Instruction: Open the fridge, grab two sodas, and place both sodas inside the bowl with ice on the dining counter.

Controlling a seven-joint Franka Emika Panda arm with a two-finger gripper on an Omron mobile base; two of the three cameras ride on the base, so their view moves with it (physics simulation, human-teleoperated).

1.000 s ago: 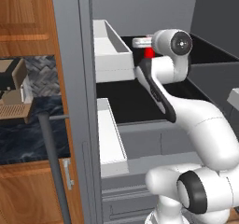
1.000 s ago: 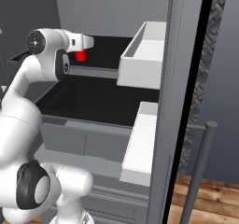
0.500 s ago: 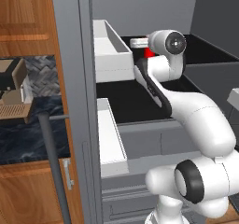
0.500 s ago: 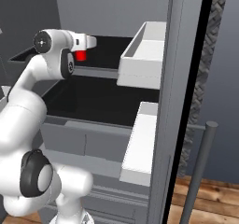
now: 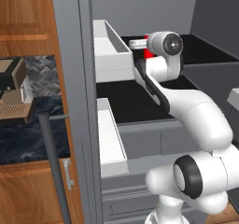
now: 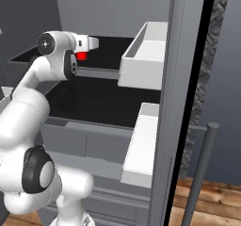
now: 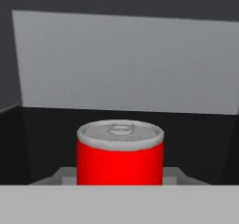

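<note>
Grey metal makes up the fridge (image 5: 70,78), whose doors stand open around the claw, showing a dark inside with black shelves. White door bins (image 5: 109,50) hang on the open doors to either side of the claw, one high and one low on each. Past the left door sit a wooden cabinet (image 5: 23,27) and a coffee machine (image 5: 14,94) on a dark counter, well off to the claw's left. The white arm reaches in over the upper shelf, and the claw (image 6: 84,55) sits at a red soda can (image 7: 120,155). The can stands upright on that shelf, straight ahead of the claw and close between its fingers. Whether the claw is clenched on the can or only around it, I cannot tell.
</note>
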